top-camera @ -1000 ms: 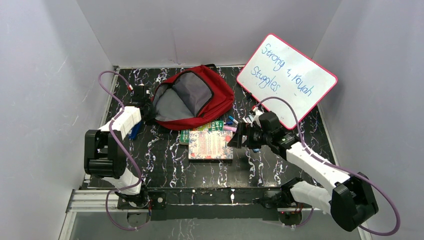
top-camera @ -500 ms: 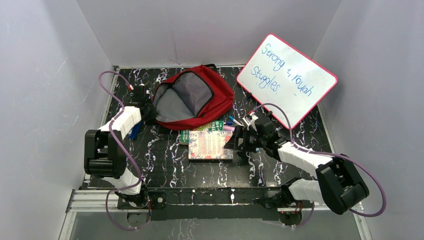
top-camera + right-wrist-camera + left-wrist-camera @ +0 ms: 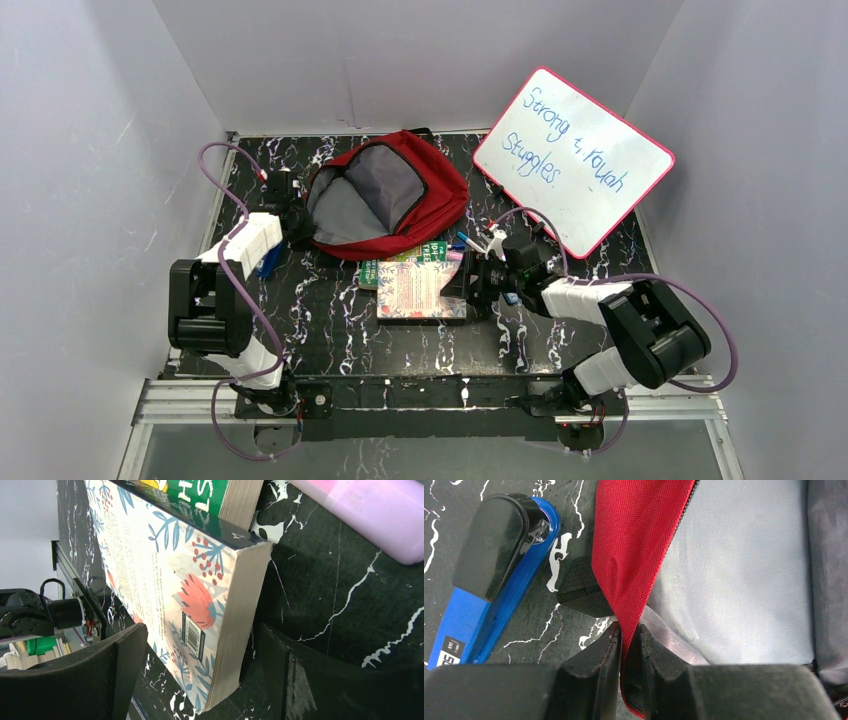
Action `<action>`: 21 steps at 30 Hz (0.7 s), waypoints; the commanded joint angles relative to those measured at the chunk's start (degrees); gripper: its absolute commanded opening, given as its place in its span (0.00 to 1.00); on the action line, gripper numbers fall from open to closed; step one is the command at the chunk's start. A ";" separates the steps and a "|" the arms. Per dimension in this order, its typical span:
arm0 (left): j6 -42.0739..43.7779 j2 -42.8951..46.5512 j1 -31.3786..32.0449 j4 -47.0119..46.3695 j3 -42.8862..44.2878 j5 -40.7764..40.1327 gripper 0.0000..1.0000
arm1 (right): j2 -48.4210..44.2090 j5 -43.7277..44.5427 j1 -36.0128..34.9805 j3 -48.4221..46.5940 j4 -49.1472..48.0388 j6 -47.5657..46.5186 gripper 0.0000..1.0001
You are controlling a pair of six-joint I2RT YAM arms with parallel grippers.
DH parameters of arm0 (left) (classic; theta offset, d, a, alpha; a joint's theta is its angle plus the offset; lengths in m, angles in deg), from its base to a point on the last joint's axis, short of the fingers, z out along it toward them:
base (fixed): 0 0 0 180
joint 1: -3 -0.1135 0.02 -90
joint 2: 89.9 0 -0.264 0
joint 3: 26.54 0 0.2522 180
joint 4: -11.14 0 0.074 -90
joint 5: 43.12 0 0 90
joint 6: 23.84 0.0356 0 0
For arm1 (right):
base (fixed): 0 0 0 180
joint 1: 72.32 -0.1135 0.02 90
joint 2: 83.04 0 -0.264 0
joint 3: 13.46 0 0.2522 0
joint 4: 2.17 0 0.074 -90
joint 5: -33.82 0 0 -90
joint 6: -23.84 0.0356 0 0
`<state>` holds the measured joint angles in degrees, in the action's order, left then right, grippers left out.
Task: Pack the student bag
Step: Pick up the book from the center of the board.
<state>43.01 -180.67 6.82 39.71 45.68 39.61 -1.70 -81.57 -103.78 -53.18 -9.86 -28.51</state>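
The student bag point(image 3: 385, 200), red with grey lining, lies unzipped and wide open at the back left of the table. My left gripper point(image 3: 297, 222) is at the bag's left rim; in the left wrist view it point(image 3: 628, 630) is shut on the red fabric edge point(image 3: 639, 540), the grey lining to the right. A floral book point(image 3: 420, 290) lies flat in front of the bag, on top of a green book point(image 3: 405, 255). My right gripper point(image 3: 465, 285) is low at the floral book's right edge; its open jaws point(image 3: 202, 630) straddle a corner of the floral book point(image 3: 165, 570).
A blue stapler point(image 3: 489, 580) lies just left of the bag, by the left arm point(image 3: 268, 262). A pink marker point(image 3: 370, 515) and other pens point(image 3: 468, 240) lie right of the books. A pink-framed whiteboard point(image 3: 573, 160) leans at the back right.
My right arm has dropped and slid left, bringing its open jaws around the floral book's right corner. The left gripper stays at the bag's rim.
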 commanded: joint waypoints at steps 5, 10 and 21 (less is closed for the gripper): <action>0.13 2.23 -0.12 -0.21 0.96 1.20 0.32 | 3.79 -3.37 0.80 2.15 -8.22 0.18 0.66; -1.96 6.53 -0.12 2.13 1.74 1.73 0.50 | 0.75 -4.15 0.94 2.08 -7.13 -0.13 0.46; -9.09 24.41 -0.03 5.80 -2.24 13.98 0.67 | -21.50 2.62 0.93 -6.48 20.57 -10.40 0.00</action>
<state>37.08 -161.89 6.82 43.89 45.59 45.18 -15.93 -82.38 -103.13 -54.77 2.62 -33.67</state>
